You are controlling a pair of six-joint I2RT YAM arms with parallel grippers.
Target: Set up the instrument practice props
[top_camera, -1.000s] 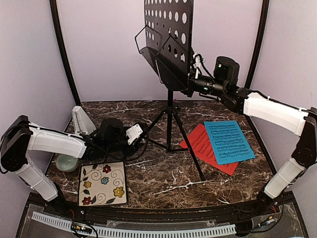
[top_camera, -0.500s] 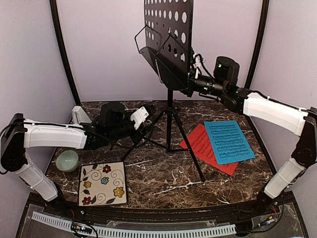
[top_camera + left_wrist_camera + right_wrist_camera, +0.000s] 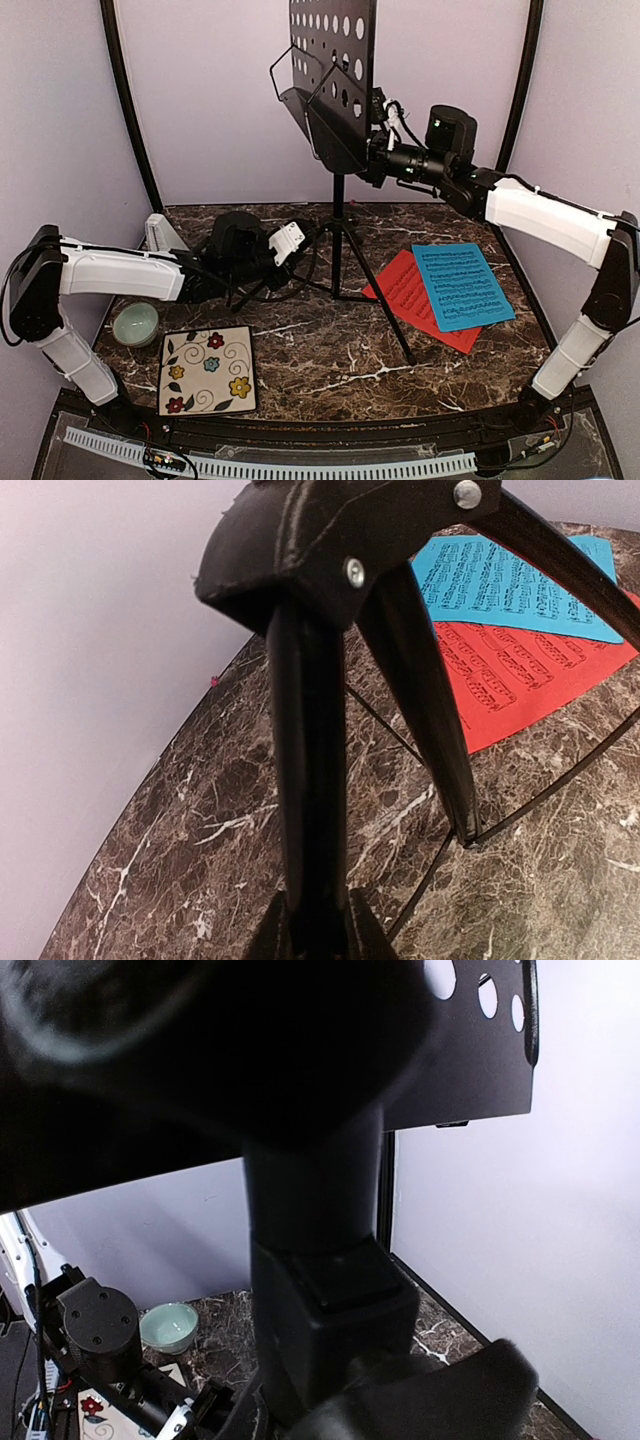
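The black perforated music stand [image 3: 335, 60] stands on thin tripod legs at the back centre of the marble table [image 3: 330, 370]. My right gripper [image 3: 376, 160] is shut on the stand's neck just behind the desk. My left gripper [image 3: 298, 242] is low by the tripod. In the left wrist view one black leg [image 3: 310, 780] runs down between that gripper's [image 3: 312, 928] two fingers, which press its sides. The blue sheet [image 3: 462, 285] lies partly over the red sheet [image 3: 408, 293] to the right of the tripod. The whitish metronome [image 3: 160, 233] peeks out behind my left arm.
A pale green bowl [image 3: 135, 323] sits at the left, with a floral tile [image 3: 207, 370] in front of it. Purple walls and black corner posts [image 3: 128, 105] close in the back and sides. The tripod's front leg [image 3: 385, 310] reaches toward the middle of the table.
My left gripper, already near the tripod, rose and moved slightly right and closed on a leg. The stand's desk shifted slightly left. My right arm kept its grip.
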